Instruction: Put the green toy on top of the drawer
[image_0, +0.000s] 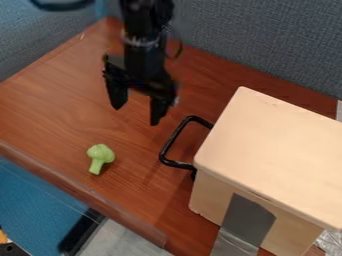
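Gray tape (247, 220) runs down the side of the drawer (277, 150), probably to anchor it to the desk (47, 112) against pulls on its black handle (173, 140). Its flat top offers the toy a level resting place. The green toy (100, 153) lies on the desk, apart from the handle. Above the desk hangs the end effector (137, 114), fingers spread wide and empty, presumably to admit the toy.
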